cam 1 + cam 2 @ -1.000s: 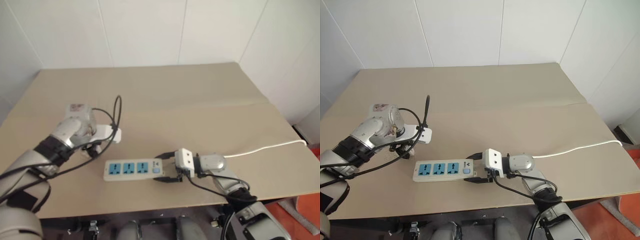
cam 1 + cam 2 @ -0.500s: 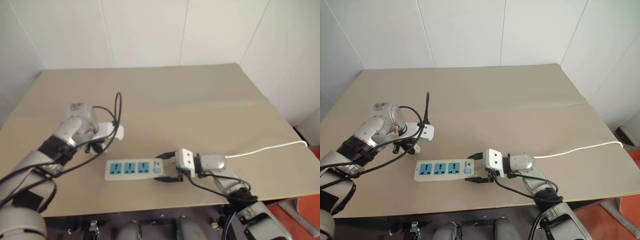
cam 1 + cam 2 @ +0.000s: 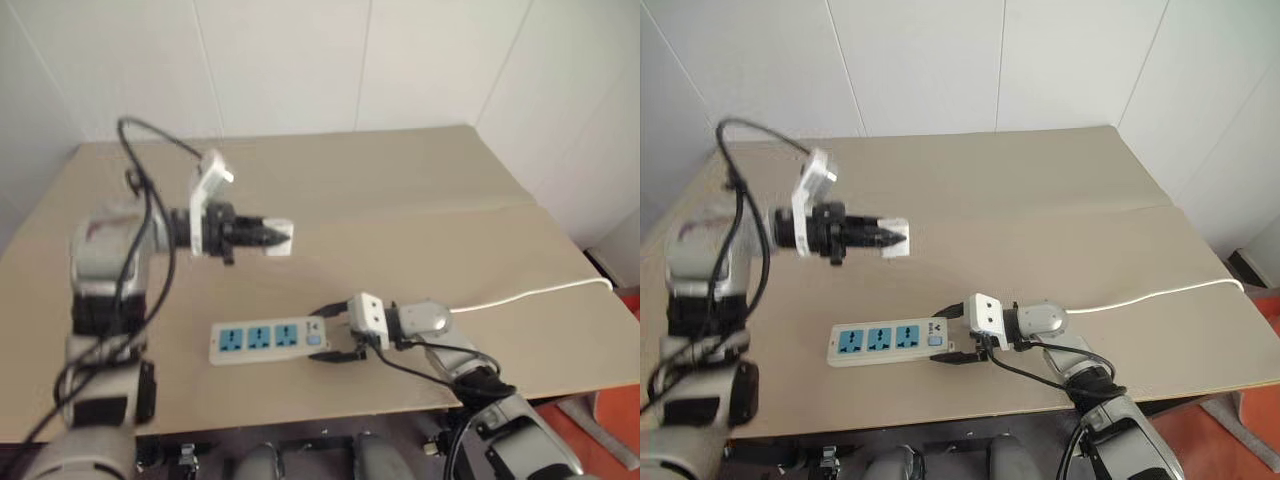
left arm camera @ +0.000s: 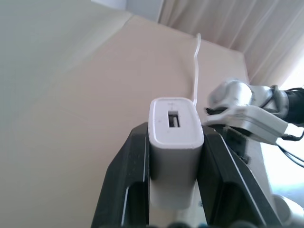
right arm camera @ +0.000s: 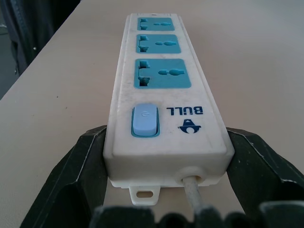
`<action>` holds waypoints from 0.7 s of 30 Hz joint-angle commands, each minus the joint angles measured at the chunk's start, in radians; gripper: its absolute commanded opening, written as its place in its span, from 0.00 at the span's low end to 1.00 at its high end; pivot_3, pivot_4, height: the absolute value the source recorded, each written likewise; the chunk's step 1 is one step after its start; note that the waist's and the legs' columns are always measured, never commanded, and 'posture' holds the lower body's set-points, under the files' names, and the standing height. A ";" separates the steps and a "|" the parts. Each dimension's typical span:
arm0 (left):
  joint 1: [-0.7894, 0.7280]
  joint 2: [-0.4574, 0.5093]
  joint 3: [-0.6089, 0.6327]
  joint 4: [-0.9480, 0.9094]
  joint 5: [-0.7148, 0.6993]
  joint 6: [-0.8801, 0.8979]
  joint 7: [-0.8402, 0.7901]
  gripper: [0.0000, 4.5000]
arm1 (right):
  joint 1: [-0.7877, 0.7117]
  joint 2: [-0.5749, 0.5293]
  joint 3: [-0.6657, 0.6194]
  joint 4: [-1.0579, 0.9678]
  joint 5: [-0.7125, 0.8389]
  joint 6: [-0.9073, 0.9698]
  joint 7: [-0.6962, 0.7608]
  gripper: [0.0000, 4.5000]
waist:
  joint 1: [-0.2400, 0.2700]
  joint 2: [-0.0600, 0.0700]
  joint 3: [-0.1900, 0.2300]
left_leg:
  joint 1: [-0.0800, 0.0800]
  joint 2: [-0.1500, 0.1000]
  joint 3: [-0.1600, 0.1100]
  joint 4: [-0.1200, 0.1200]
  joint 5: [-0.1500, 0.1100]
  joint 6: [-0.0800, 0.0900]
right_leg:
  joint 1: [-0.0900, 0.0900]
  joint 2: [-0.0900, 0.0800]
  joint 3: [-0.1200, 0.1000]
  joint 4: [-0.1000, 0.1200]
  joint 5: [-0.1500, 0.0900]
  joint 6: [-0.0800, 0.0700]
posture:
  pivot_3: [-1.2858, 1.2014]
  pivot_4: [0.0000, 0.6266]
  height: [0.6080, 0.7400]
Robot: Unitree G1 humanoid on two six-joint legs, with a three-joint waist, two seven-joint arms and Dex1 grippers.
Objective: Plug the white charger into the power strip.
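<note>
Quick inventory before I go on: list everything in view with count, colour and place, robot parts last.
white charger: one, white, held above the table, up and behind the strip.
power strip: one, white with three blue sockets and a blue switch, flat near the table's front edge.
cable: one, thin, white, running from the strip's switch end to the table's right edge.
table: one, tan.
left pincer: black fingers, shut on the charger's sides.
right pincer: black fingers, one on each side of the strip's switch end.
</note>
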 commanded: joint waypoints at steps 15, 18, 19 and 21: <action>0.167 0.075 0.038 0.042 -0.350 -0.185 -0.038 0.22 | -0.039 0.024 0.003 0.227 -0.085 0.049 -0.045 0.76 | -0.003 -0.003 -0.002 | 0.006 -0.001 0.000 0.000 0.001 -0.001 | 0.005 0.001 0.000 0.000 0.003 -0.004 | 0.52 0.24 1.00; 0.187 0.086 0.030 0.118 -0.381 -0.207 -0.098 0.22 | -0.037 0.028 0.005 0.231 -0.089 0.039 -0.054 0.76 | -0.003 -0.003 -0.002 | 0.006 -0.001 0.000 0.000 0.001 -0.001 | 0.006 0.002 0.000 0.000 0.003 -0.004 | 0.52 0.24 1.00; 0.183 0.087 0.025 0.144 -0.392 -0.200 -0.109 0.22 | -0.037 0.029 0.005 0.234 -0.090 0.037 -0.055 0.76 | -0.003 -0.003 -0.002 | 0.007 -0.001 0.000 0.000 0.001 -0.001 | 0.006 0.002 0.000 -0.001 0.003 -0.004 | 0.52 0.24 1.00; 0.173 0.090 0.002 0.191 -0.391 -0.209 -0.130 0.22 | -0.036 0.029 0.008 0.238 -0.093 0.029 -0.058 0.76 | -0.003 -0.003 -0.002 | 0.007 -0.001 0.001 0.000 0.001 -0.001 | 0.006 0.002 0.000 -0.001 0.002 -0.003 | 0.52 0.24 1.00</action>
